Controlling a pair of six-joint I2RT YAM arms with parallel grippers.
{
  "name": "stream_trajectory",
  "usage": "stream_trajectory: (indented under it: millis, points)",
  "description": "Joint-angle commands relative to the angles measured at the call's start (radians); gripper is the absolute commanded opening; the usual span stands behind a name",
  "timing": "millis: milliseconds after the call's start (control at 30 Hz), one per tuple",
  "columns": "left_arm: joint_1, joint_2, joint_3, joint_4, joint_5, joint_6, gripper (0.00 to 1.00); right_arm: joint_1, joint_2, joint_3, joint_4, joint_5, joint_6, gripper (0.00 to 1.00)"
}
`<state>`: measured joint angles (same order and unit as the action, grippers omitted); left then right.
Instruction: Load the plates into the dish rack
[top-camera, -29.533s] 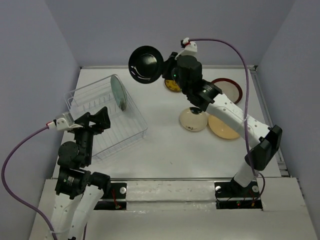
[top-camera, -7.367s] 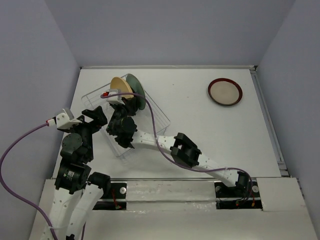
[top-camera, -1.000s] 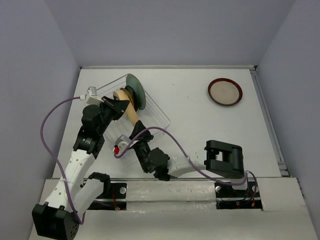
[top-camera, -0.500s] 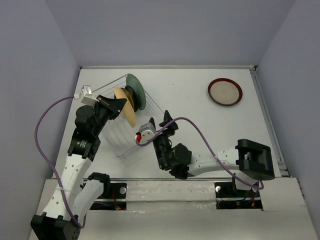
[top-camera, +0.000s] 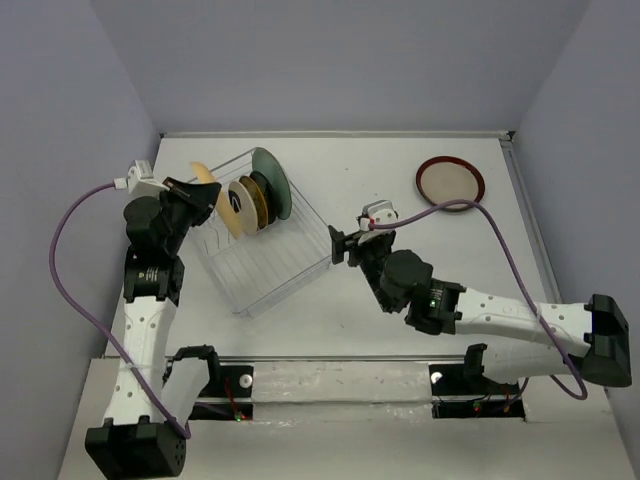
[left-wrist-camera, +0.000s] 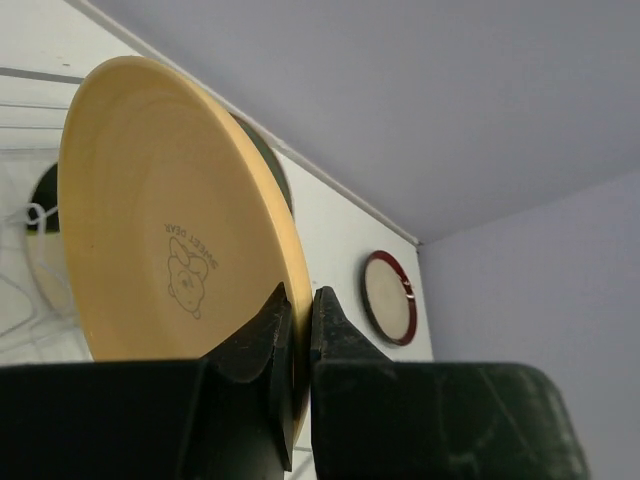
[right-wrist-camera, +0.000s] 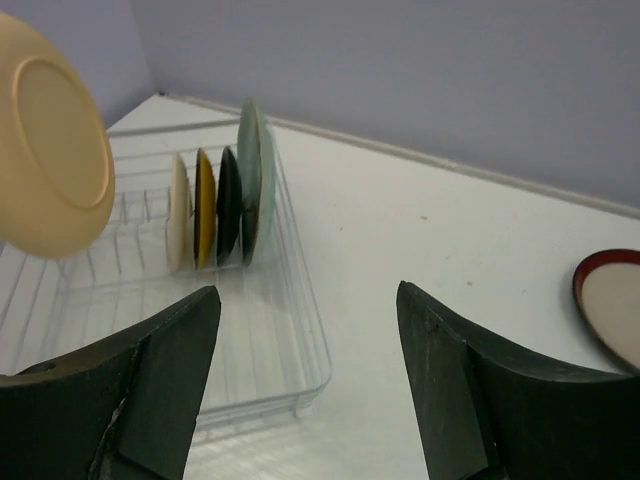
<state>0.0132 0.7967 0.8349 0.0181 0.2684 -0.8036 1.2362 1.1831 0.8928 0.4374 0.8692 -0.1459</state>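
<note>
The dish rack (top-camera: 285, 262) of thin white wire lies at the table's left. Standing on edge in its far end are a mint-green plate (top-camera: 272, 183), a black plate (right-wrist-camera: 229, 205), a yellow plate (right-wrist-camera: 205, 205) and a cream plate (top-camera: 236, 205). My left gripper (top-camera: 197, 192) is shut on the rim of an orange-yellow plate (left-wrist-camera: 170, 230), which hangs above the rack's left rear corner. My right gripper (top-camera: 340, 246) is open and empty, just right of the rack. A red-rimmed beige plate (top-camera: 450, 183) lies flat at the far right.
The rack's near end (right-wrist-camera: 310, 350) holds no plates. Grey walls close in the table on the left, back and right. The right arm stretches low across the table's near right part.
My right gripper has opened and drawn back out of the rack to the right. The left arm has carried the orange-yellow plate left and toward the back.
</note>
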Motion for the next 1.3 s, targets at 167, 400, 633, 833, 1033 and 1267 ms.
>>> stream_trajectory:
  millis: [167, 400, 633, 833, 1033, 1267]
  points:
    - [0.090, 0.137, -0.036, 0.161, 0.110, 0.050, 0.05, -0.020, -0.135, -0.156, -0.233, -0.170, 0.296, 0.77]
    - [0.090, 0.144, -0.042, 0.232, 0.166, 0.014, 0.05, -0.040, -0.097, -0.176, -0.233, -0.177, 0.322, 0.77]
    - [0.088, 0.122, -0.042, 0.261, 0.193, -0.002, 0.06, -0.079, -0.089, -0.189, -0.230, -0.183, 0.345, 0.77]
    - [0.088, 0.194, -0.082, 0.318, 0.192, -0.014, 0.05, -0.098, -0.085, -0.195, -0.227, -0.196, 0.351, 0.77]
    - [0.088, 0.272, -0.106, 0.361, 0.190, -0.011, 0.05, -0.107, -0.088, -0.206, -0.227, -0.205, 0.350, 0.77]
    - [0.079, 0.274, -0.134, 0.335, 0.086, 0.010, 0.05, -0.116, -0.077, -0.204, -0.226, -0.223, 0.358, 0.77]
